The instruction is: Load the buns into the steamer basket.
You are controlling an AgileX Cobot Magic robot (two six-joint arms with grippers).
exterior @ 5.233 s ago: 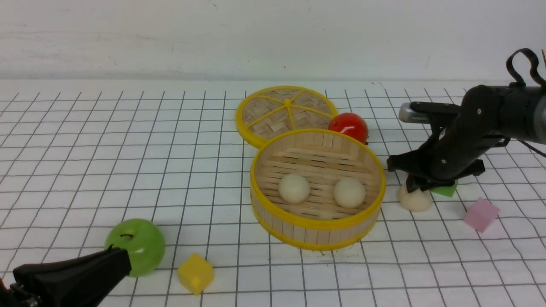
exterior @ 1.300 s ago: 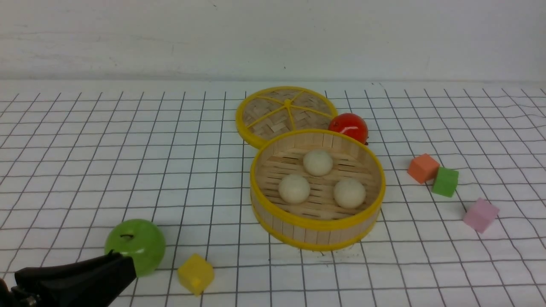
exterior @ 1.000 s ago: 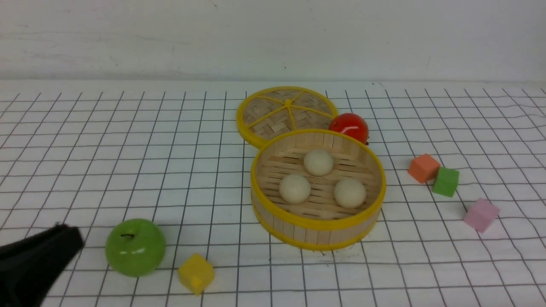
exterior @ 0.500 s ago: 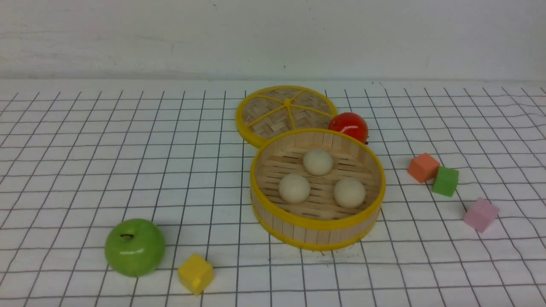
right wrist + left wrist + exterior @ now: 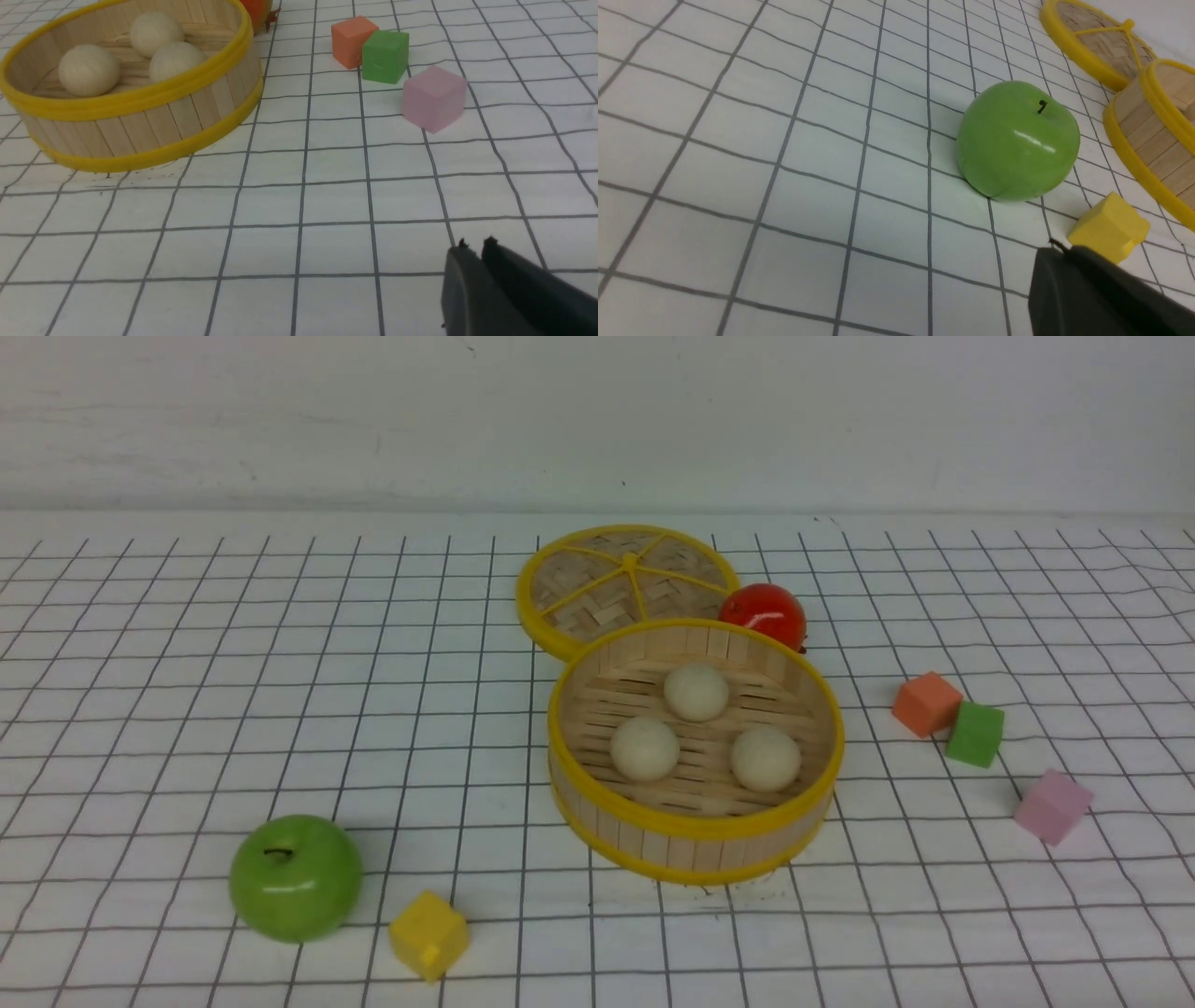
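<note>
Three buns [image 5: 695, 692] sit in the basket [image 5: 695, 845], far from both closed, empty grippers: left [image 5: 1057, 252], right [image 5: 474, 247].

You see the steamer basket [image 5: 695, 845] in pale wood slats with smooth yellow rims. The buns [image 5: 696, 692] look matt and doughy. The apple [image 5: 296, 877] is glossy, the lid [image 5: 624, 581] woven.

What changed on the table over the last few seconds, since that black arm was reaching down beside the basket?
The third of the buns, then on the table under the right arm's fingers, now lies in the steamer basket with the other two. Both arms have pulled back out of the front view, uncovering an orange cube. The apple, tomato, lid and other cubes stayed put.
</note>
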